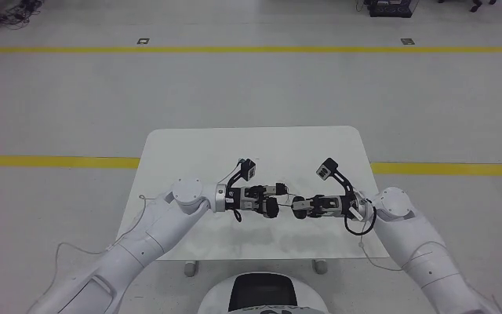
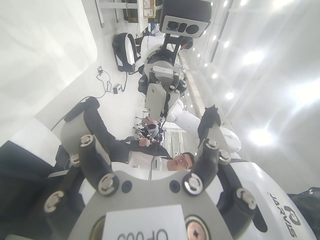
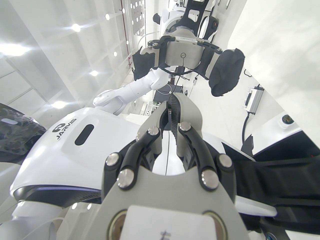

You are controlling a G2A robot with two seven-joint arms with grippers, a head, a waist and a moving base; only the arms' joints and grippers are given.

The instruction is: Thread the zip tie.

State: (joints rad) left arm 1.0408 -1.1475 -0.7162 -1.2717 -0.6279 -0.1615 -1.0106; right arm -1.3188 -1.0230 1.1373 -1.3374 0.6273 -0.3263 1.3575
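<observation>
The right gripper [image 3: 170, 102] has its two fingers [image 3: 186, 112] pressed almost together, clamped on the thin black zip tie [image 3: 170, 92]. A long end of the tie sticks out well past the fingertips, and a thin strand of it appears to run back between the fingers toward the palm. That free end points at the left gripper [image 3: 185, 69], whose black-padded fingers [image 2: 86, 116] stand wide apart with the tie's end between them. The tie's end reaches into the gap between those pads and touches neither one. In the left wrist view the right gripper [image 2: 160, 121] faces straight in, near the middle of the spread fingers, with its tips closed. From above, the left gripper [image 1: 274, 206] and the right gripper [image 1: 299, 207] meet nose to nose, the right one at 3 o'clock from the left one, and only a small gap separates them. The tie shows there as a fine line bridging the space between the two. Both grippers hang above the white table [image 1: 165, 157], toward its 6 o'clock edge and a little to the 3 o'clock side of its middle. Each arm comes in from its own side, the left from 8 o'clock and the right from 4 o'clock.
</observation>
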